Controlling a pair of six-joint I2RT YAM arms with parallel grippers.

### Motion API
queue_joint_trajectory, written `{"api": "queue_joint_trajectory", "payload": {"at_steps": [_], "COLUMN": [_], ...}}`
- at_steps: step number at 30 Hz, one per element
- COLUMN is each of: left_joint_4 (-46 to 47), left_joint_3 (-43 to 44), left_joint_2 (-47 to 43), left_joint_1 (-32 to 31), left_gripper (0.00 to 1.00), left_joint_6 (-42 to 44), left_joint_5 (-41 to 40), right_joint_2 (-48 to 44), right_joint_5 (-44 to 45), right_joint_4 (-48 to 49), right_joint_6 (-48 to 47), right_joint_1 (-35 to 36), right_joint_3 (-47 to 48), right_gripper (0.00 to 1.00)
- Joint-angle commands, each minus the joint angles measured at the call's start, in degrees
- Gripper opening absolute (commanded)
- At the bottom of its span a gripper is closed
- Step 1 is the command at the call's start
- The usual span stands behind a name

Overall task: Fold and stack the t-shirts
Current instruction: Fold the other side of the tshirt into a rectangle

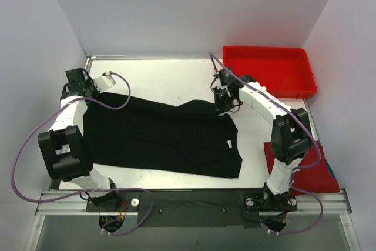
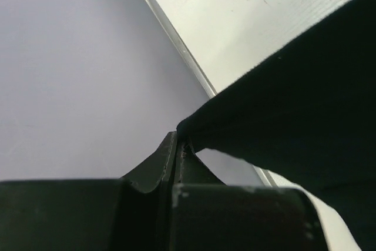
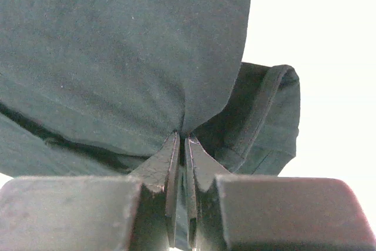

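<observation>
The large black t-shirt [image 1: 161,139] is spread across the middle of the white table, its far edge held up by both grippers. My left gripper [image 1: 89,90] is at its far left corner and is shut on the cloth edge. In the left wrist view the jaws [image 2: 181,139] pinch the black hem [image 2: 305,86], which is lifted off the table. My right gripper [image 1: 222,106] is at the shirt's far right corner, shut on a pinch of black cloth [image 3: 117,57]. The right wrist view shows the gripper [image 3: 183,136] with cloth between its tips. The red t-shirt [image 1: 311,171] lies at the near right, beside the right arm's base.
A rigid red plastic tray [image 1: 270,72] stands at the far right corner. Grey walls close in the left, back and right sides. A metal rail [image 2: 176,36] runs along the table's left edge. Something blue [image 1: 332,171] shows beside the red t-shirt.
</observation>
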Motion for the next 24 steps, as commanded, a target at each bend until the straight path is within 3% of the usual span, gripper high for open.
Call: {"api": "queue_joint_trajectory", "payload": {"at_steps": [1, 7, 12, 20, 24], "left_joint_4": [5.5, 0.7, 3.0, 2.6, -2.2], "left_joint_3": [-6.2, -16.8, -22.7, -15.5, -18.2], "left_joint_2": [-3.7, -8.8, -8.2, -2.4, -5.8], "left_joint_1": [0.5, 0.4, 0.5, 0.9, 0.7], "left_gripper": [0.00, 0.00, 0.00, 0.00, 0.00], "left_joint_6": [1.0, 8.3, 17.7, 19.4, 27.9], "left_joint_5": [1.0, 4.9, 0.0, -4.9, -1.0], "right_joint_2": [-1.5, -2.3, -4.9, -8.2, -9.2], "right_joint_5": [1.0, -1.1, -0.5, 2.3, 1.8], "right_joint_4": [-3.4, -2.1, -1.4, -1.3, -0.1], "right_joint_6": [-1.3, 1.0, 1.8, -0.2, -2.2], "right_joint_1": [0.9, 5.9, 6.7, 5.5, 5.0], "right_joint_3": [-0.5, -7.8, -14.3, -18.4, -20.5], "right_gripper": [0.00, 0.00, 0.00, 0.00, 0.00]}}
